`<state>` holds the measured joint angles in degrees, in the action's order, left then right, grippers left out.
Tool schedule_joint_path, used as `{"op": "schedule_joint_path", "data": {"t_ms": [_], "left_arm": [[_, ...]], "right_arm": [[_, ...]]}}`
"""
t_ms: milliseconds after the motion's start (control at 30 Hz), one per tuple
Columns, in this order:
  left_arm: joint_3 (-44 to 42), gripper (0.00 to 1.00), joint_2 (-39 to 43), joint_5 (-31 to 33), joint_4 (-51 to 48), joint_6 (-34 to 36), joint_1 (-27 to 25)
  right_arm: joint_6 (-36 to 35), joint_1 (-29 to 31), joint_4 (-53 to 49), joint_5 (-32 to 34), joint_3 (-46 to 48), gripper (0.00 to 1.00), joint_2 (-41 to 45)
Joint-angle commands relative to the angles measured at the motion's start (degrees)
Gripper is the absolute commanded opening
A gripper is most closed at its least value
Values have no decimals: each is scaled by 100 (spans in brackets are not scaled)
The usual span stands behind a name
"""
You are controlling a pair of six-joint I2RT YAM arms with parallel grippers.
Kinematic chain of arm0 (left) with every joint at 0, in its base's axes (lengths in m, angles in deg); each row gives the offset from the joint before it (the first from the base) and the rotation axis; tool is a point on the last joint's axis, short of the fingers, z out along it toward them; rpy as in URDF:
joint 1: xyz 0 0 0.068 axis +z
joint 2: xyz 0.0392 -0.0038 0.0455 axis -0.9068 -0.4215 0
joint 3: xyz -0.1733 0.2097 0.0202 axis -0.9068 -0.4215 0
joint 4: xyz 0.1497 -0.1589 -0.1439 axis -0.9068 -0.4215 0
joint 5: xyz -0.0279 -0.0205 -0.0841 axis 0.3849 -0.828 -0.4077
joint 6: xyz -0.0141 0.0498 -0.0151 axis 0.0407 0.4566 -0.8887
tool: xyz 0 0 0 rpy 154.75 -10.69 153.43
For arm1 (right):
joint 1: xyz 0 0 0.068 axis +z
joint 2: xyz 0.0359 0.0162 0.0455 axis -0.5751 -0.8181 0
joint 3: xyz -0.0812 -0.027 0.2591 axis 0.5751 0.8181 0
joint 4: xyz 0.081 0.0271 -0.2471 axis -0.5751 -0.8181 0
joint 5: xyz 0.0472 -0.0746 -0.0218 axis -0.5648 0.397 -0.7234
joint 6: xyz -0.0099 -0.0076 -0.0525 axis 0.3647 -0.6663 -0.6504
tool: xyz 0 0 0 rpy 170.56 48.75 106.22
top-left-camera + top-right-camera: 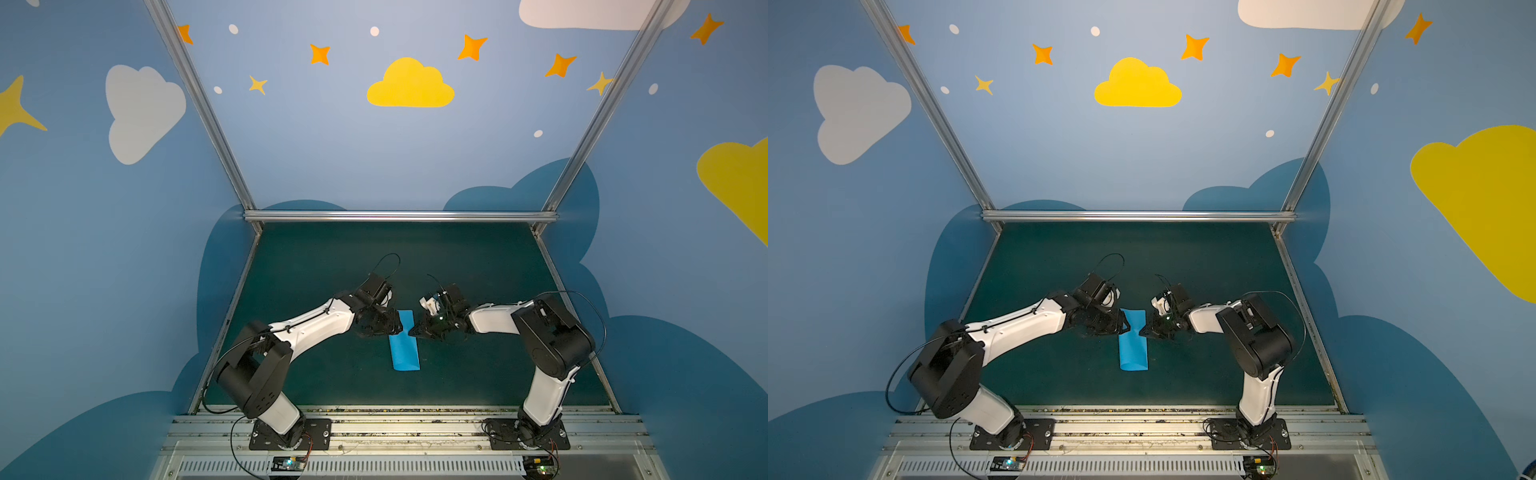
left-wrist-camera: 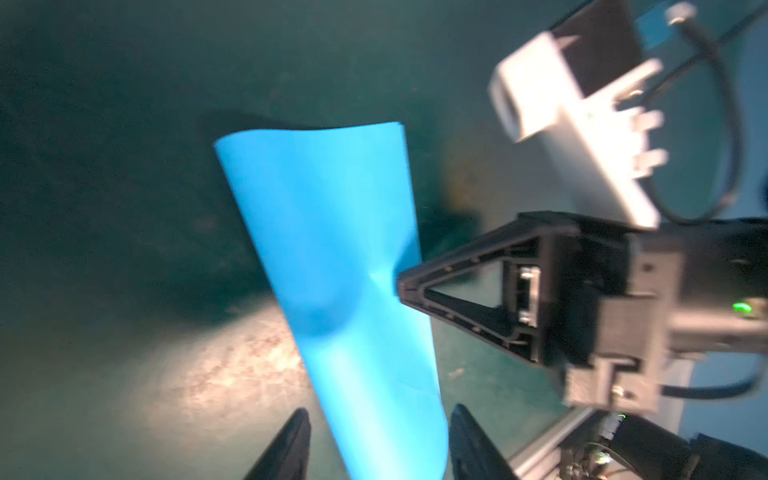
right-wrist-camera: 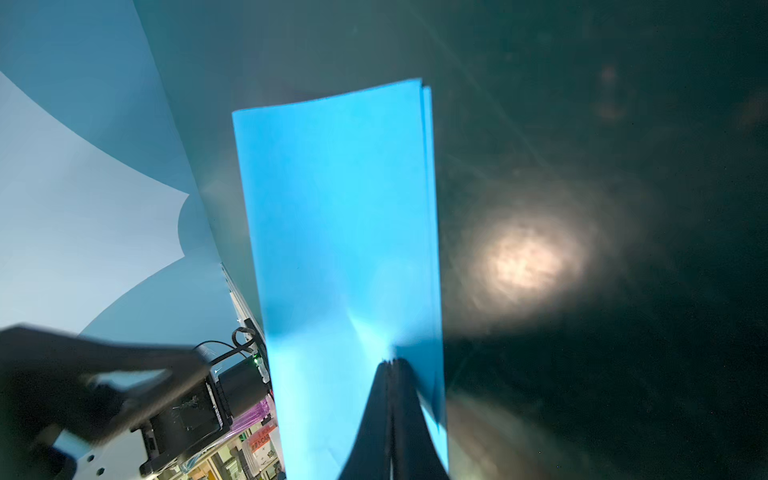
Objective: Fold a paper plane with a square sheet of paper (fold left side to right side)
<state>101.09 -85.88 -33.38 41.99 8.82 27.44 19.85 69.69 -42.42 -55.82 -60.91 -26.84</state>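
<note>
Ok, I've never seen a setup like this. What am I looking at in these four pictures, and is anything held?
Two robot arms share a tabletop. Two pictures look down from overhead; two come from wrist cameras. On the green mat lies a blue sheet of paper, folded into a strip. The left end effector is open, paper between its fingers. The right end effector is shut, tip against the paper's edge; pinching or pressing, I cannot tell.

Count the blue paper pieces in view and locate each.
1. The folded blue paper is midway across the mat, its right edge pinched by the right hand, the left hand open around it. None appear hidden.
</note>
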Motion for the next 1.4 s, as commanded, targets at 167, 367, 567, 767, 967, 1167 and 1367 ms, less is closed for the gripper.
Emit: {"op": "schedule_joint_path", "data": {"t_ms": [167,367,567,767,967,1167,1367], "left_arm": [[-442,13,-154,-424,648,-242,-110],[-700,9,-350,-310,973,-343,-131],[-1130,7,-523,-93,1359,-542,-131],[-1384,7,-568,-27,1560,-654,-131],[-1115,12,-187,92,1224,-531,-117],[-622,16,-292,116,960,-280,40],[-333,7,-743,28,1024,-145,159]], "right_arm": [[-122,22,-318,369,169,0,-308],[-145,22,-350,404,185,0,-308],[-148,22,-325,408,189,0,-342],[-182,22,-348,397,211,0,-335],[-212,13,-358,406,237,0,-365],[-227,17,-376,423,216,0,-378],[-262,18,-422,425,183,0,-413]]}}
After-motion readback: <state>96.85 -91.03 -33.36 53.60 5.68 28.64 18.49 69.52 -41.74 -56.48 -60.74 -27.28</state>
